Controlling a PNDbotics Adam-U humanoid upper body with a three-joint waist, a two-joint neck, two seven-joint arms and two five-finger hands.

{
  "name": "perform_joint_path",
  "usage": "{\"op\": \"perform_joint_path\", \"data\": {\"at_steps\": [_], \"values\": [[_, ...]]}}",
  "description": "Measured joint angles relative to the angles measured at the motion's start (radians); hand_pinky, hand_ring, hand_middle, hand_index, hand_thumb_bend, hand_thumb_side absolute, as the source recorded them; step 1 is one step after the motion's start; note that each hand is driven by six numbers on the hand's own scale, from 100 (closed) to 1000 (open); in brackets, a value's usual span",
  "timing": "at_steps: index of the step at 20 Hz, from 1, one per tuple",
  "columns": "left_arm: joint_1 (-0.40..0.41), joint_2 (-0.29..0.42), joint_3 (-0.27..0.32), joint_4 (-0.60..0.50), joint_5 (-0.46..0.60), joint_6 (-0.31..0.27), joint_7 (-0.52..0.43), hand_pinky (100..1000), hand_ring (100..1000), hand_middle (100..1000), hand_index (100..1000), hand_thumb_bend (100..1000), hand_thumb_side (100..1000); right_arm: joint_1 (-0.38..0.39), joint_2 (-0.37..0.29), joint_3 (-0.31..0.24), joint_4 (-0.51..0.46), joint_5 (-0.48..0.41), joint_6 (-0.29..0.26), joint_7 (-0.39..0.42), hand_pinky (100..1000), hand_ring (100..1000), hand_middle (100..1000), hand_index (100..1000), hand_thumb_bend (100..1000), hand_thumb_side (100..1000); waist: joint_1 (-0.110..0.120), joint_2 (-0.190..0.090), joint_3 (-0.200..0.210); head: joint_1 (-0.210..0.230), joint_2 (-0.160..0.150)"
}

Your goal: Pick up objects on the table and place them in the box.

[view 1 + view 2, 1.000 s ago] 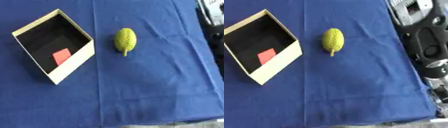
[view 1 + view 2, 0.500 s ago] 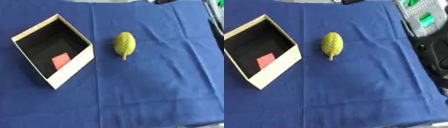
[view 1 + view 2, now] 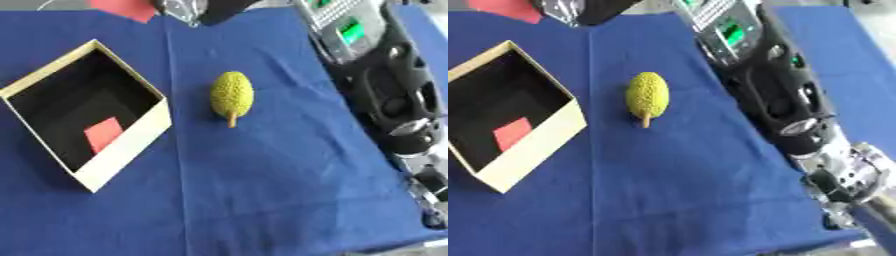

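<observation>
A yellow-green bumpy fruit with a short stem lies on the blue cloth, stem toward me. To its left stands an open box with cream walls and a black inside; a red piece lies on its floor. My right arm comes in from the lower right and runs up toward the far edge, a green-lit panel on it. My right hand shows at the top edge, beyond the fruit and farther from me. It holds a red block. My left hand is out of view.
The blue cloth covers the table and ends near the bottom edge. At the far edge show the red block and my dark and silvery right hand.
The camera has shifted, so the whole picture sits differently. My right arm has come further in over the right side of the table. Fruit and box stay where they were on the cloth.
</observation>
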Motion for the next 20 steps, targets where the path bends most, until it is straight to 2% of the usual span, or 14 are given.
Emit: {"op": "perform_joint_path", "data": {"at_steps": [5, 7, 9, 10, 14, 17, 20], "values": [[-0.006, 0.000, -0.001, 0.000, 0.005, -0.002, -0.006, 709, 784, 759, 802, 172, 700, -0.032, 0.114, 0.031, 0.185, 0.176, -0.080, -0.002, 823, 768, 539, 804, 100, 283, -0.008, 0.000, 0.011, -0.006, 0.002], [-0.007, -0.001, -0.003, 0.000, 0.005, -0.001, -0.007, 709, 784, 759, 802, 171, 702, -0.034, 0.144, 0.035, 0.248, 0.239, -0.111, -0.005, 818, 786, 582, 837, 100, 311, -0.011, 0.000, 0.012, -0.006, 0.003], [-0.007, -0.001, -0.006, 0.000, 0.005, -0.001, -0.010, 709, 784, 759, 802, 171, 702, -0.036, 0.166, 0.035, 0.298, 0.289, -0.143, -0.004, 815, 819, 661, 882, 100, 352, -0.012, 0.000, 0.014, -0.006, 0.007], [-0.007, -0.001, -0.006, 0.000, 0.005, -0.001, -0.011, 709, 784, 759, 802, 171, 702, -0.038, 0.173, 0.036, 0.317, 0.308, -0.159, 0.000, 821, 859, 739, 914, 100, 370, -0.012, 0.000, 0.015, -0.006, 0.009], [-0.007, -0.001, -0.006, 0.000, 0.006, -0.001, -0.013, 709, 784, 759, 802, 170, 703, -0.038, 0.191, 0.040, 0.360, 0.350, -0.229, 0.037, 873, 953, 840, 966, 100, 444, -0.012, 0.001, 0.015, -0.006, 0.009], [-0.007, -0.001, -0.006, 0.000, 0.006, 0.001, -0.016, 709, 785, 759, 802, 170, 702, -0.041, 0.195, 0.040, 0.363, 0.352, -0.267, 0.072, 893, 975, 870, 997, 100, 668, -0.012, 0.001, 0.015, -0.006, 0.009], [-0.007, -0.001, -0.006, 0.000, 0.006, 0.001, -0.016, 709, 785, 759, 802, 172, 701, -0.049, 0.195, 0.039, 0.360, 0.364, -0.284, 0.084, 897, 980, 890, 1000, 100, 693, -0.011, 0.001, 0.015, -0.006, 0.009]]}}
